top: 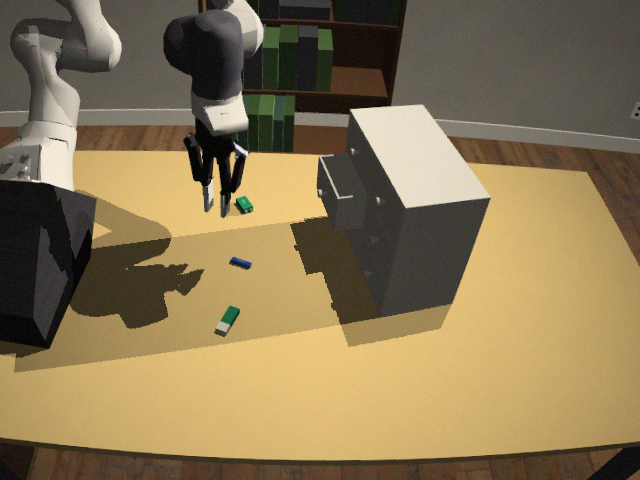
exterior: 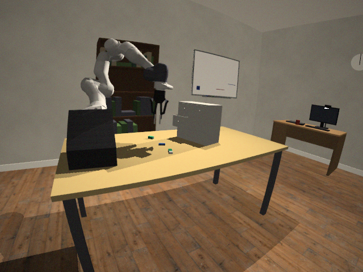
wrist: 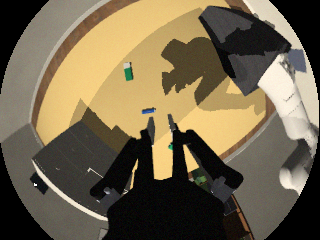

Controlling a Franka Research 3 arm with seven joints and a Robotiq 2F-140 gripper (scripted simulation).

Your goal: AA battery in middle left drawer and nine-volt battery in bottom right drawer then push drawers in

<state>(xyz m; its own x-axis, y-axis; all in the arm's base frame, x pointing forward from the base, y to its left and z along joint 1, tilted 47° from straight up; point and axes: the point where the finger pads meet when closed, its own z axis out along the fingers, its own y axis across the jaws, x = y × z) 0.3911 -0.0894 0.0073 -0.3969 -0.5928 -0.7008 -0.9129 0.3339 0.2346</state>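
The AA battery [top: 240,262] [exterior: 161,144] [wrist: 148,112] is a small blue cylinder lying on the table in a wide, pale shadow. A short green block [top: 244,204] [exterior: 151,136] [wrist: 171,147], probably the nine-volt battery, lies farther back. My gripper [top: 216,208] [exterior: 160,119] [wrist: 161,121] hangs above the table just left of that block, fingers pointing down with a narrow gap and nothing between them. The grey chest [top: 418,170] [exterior: 202,126] [wrist: 67,154] stands to the right. Its left drawer of the middle row [top: 338,192] [exterior: 178,119] is pulled partly out. The other drawers look pushed in.
A longer green piece with a grey end [top: 227,320] [exterior: 170,151] [wrist: 128,71] lies nearer the table's front. A large black box [top: 36,258] [exterior: 91,137] [wrist: 240,40] stands at the left by the arm's base. A bookshelf stands behind the table.
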